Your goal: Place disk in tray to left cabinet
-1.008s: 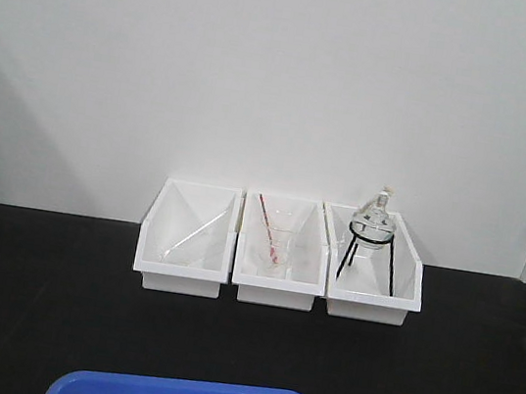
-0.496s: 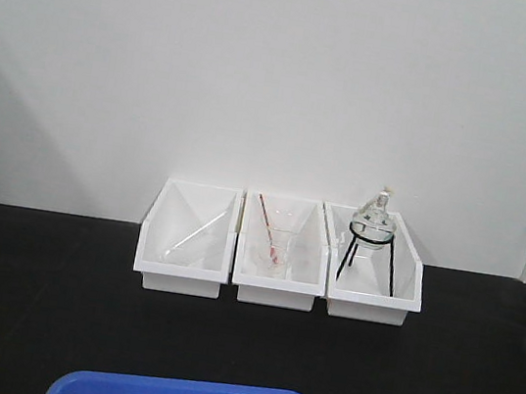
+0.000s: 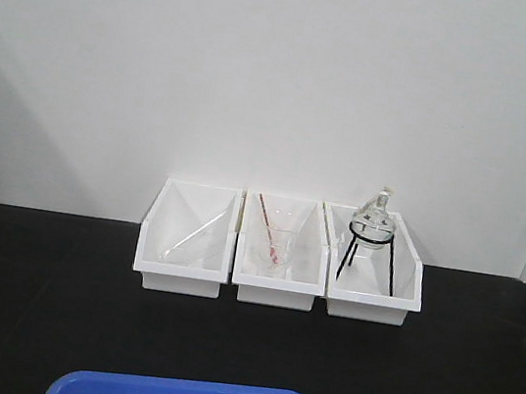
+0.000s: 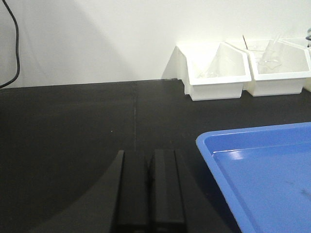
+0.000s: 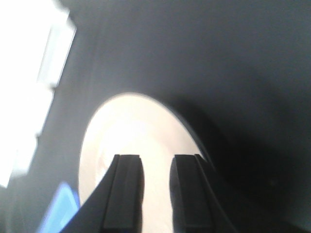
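Two right fingers [image 5: 124, 194] stand apart with nothing between them, over the disk [image 5: 136, 131]. This wrist view is blurred, so you cannot tell whether they touch it. Two seconds ago a dark part of this arm showed at the disk's edge in the front view; now it is gone from there. The disk lies bare on the desk [image 3: 30, 301], just right of the tray [image 3: 185, 386] and apart from it. You may judge that the disk is not gripped yet, so putting it in the tray is not done.

Your left fingers [image 4: 133, 189] are pressed together and empty, just left of the tray.

Counted: one disk, one tray, three white bins [image 3: 273, 293] behind the tray, and one glass flask [image 3: 375, 219] on a black stand. No view shows the left cabinet.
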`<state>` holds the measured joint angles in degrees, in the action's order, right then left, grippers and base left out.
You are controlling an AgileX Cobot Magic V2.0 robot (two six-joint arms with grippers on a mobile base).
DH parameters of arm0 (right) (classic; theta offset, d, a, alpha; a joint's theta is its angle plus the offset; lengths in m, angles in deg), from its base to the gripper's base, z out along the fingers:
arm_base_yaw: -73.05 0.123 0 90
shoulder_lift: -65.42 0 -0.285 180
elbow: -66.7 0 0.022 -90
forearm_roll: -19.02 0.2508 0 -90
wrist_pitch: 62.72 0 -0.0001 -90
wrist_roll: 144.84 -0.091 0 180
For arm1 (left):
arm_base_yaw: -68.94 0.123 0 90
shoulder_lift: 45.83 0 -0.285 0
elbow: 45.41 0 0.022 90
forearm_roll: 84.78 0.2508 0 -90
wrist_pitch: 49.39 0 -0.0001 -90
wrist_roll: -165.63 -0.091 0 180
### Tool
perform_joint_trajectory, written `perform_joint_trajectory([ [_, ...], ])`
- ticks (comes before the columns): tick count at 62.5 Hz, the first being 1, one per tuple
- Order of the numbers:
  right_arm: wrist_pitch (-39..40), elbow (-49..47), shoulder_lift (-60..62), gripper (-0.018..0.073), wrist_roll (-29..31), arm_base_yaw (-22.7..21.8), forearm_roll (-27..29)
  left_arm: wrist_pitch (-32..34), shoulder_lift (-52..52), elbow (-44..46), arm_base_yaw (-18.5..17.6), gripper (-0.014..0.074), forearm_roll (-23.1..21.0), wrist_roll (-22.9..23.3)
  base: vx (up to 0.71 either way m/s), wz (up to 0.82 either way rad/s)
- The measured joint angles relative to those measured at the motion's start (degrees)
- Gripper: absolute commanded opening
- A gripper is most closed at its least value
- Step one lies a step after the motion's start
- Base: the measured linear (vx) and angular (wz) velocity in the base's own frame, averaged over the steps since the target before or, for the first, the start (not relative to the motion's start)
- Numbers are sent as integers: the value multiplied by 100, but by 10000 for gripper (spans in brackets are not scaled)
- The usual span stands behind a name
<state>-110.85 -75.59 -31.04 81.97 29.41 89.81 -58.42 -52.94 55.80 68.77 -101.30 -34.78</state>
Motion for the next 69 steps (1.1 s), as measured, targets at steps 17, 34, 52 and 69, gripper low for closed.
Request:
perform_joint_trajectory([
  [17, -198, -19, -634, 246, 1749, -6, 110, 0, 0, 0, 0, 0, 0, 0, 0, 0],
  [34, -109, -239, -634, 380, 2052, -6, -8, 0, 0, 0, 0, 0, 0, 0, 0, 0],
  [52, 149, -239, -634, 568, 2019, -11, -365, 0, 0, 0, 0, 0, 0, 0, 0, 0],
  [69, -162, -250, -1160, 564, 1973, -11, -295, 0, 0, 0, 0, 0, 0, 0, 0, 0],
])
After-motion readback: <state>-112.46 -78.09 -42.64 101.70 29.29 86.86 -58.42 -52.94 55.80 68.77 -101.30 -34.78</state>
